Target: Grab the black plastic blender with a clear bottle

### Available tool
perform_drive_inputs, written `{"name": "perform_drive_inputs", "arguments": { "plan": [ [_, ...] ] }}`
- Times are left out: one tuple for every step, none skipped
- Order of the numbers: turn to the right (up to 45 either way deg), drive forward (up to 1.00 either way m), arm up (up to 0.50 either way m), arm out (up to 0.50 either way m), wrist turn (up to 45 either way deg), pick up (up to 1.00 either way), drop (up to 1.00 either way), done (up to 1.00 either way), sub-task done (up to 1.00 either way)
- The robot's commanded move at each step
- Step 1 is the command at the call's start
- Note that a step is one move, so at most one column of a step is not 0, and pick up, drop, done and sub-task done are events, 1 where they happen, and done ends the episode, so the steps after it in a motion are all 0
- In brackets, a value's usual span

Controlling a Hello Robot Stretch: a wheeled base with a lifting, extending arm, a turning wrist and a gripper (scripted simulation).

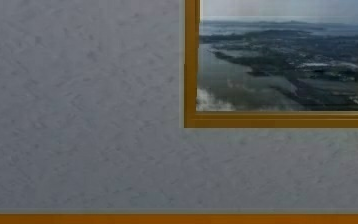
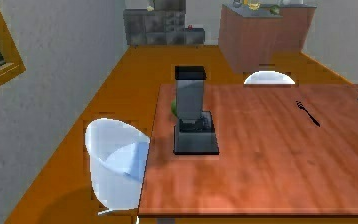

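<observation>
**Forward view:** a grey wall (image 1: 87, 100) lies close ahead. A framed landscape picture (image 1: 282, 60) of a coast seen from above hangs at the upper right, in a golden-brown frame. An orange strip of floor (image 1: 177, 218) runs along the bottom edge. Nothing of the task is here.

**Arm side view:** a large wooden table (image 2: 277, 150) takes up the lower right of the frame. The blender (image 2: 194, 110) stands upright on it near the table's left edge, just right of the frame's middle. It has a dark square base, and the tall jar above it looks dark grey here, not clear. A small green thing (image 2: 174, 108) peeks out at its left side.

- A white chair (image 2: 117, 160) sits at the lower left.
- A second white chair (image 2: 268, 77) is at the table's far edge.
- A fork (image 2: 307, 112) lies on the tabletop to the right, well apart from the blender.
- A brown counter (image 2: 262, 35) stands at the upper right.

**Progress:** as I judge it, the approach is largely done, since the blender is on the side where the arm reaches. The grab itself is not yet done, because the blender rests on the table. The arm has yet to reach out, take the blender and lift it. The gripper's state cannot be told from these pictures.
</observation>
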Motion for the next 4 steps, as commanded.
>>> {"name": "perform_drive_inputs", "arguments": {
  "plan": [
    [0.0,0.00,0.50,0.00,0.0,0.00,0.00,0.00,0.00],
    [0.0,0.00,0.38,0.00,0.0,0.00,0.00,0.00,0.00],
    [0.0,0.00,0.00,0.36,0.0,0.00,0.00,0.00,0.00],
    [0.0,0.00,0.00,0.00,45.0,0.00,0.00,0.00,0.00]
  ]
}}
